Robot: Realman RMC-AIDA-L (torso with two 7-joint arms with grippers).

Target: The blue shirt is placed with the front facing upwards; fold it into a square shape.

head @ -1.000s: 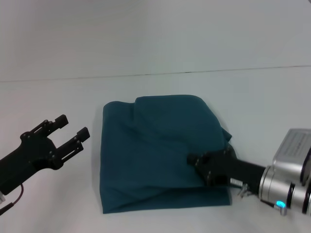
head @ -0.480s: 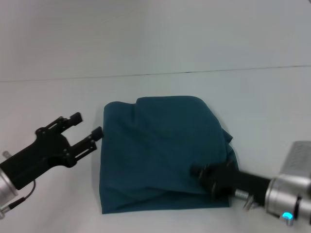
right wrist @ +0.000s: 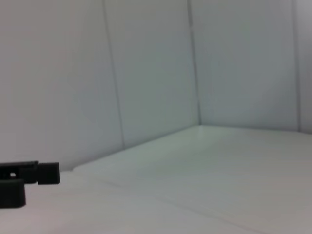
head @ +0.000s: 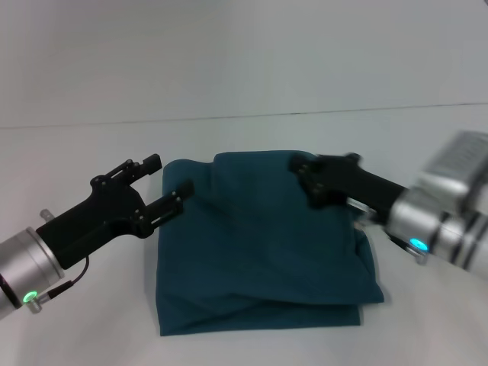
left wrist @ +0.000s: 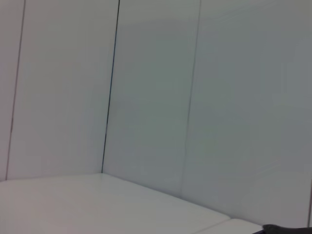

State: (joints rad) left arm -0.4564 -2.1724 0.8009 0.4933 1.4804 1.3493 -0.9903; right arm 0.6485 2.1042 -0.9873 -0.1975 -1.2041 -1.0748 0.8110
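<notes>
While the folded dark teal cotton shirt point(head: 259, 244) is lying mid-worktop point(head: 76, 152), the spread left gripper point(head: 169, 183) and the right gripper point(head: 303, 179), whose finger state is unclear, are hovering at its far corners.

The blue shirt point(head: 259, 244) lies folded with only plain cloth showing, so its neck, its sleeves and whatever is on its front are hidden. The right gripper point(head: 305, 181) covers a patch near the shirt's far right corner, and how its fingers stand cannot be told; its silver arm point(head: 457, 213) is smeared by blur and cut by the picture's right edge. The left arm point(head: 23, 267) is cut at the bottom left corner. Both wrist views show only pale walls and bare table (no shirt), and a black scrap at one corner of the left wrist view is too small to name
</notes>
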